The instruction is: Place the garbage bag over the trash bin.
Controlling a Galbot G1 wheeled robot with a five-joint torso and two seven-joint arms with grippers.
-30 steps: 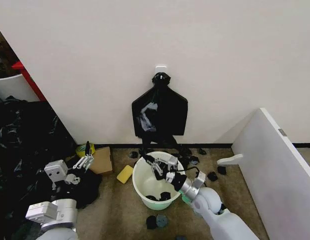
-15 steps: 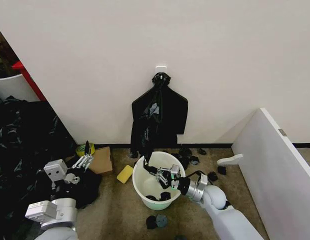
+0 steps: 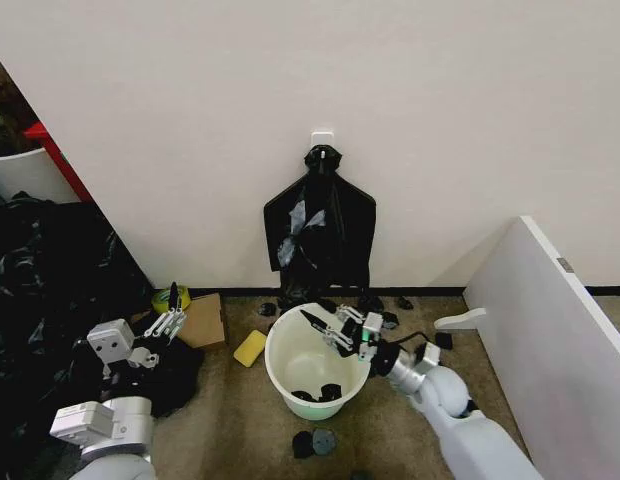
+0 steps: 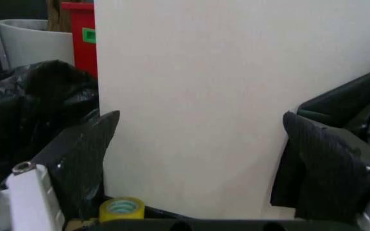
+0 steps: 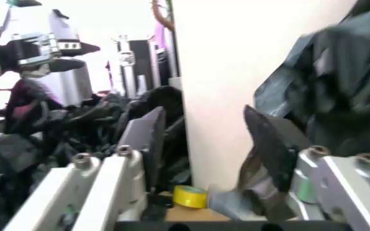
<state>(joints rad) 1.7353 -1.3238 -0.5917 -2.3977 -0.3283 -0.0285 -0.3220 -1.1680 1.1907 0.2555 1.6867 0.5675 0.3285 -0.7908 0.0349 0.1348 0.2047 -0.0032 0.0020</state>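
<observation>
No writing is readable anywhere; a green label on a red container (image 4: 85, 33) is showing, too blurred to read. One trash bin (image 3: 316, 360) is standing on the floor below the wall, small black scraps lying in its bottom. One black bag (image 3: 320, 230) is hanging flat on a white hook (image 3: 322, 135). The right end effector (image 3: 335, 328) is hovering over the bin's mouth, fingers apart and holding nothing. The left end effector (image 3: 170, 318) is resting near a cardboard box (image 3: 203, 320), fingers apart. One yellow tape roll (image 4: 122, 209) is lying by the wall.

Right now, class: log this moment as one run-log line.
right claw: open, over trash bin rim | left claw: open, parked by wall | garbage bag: not on bin
</observation>
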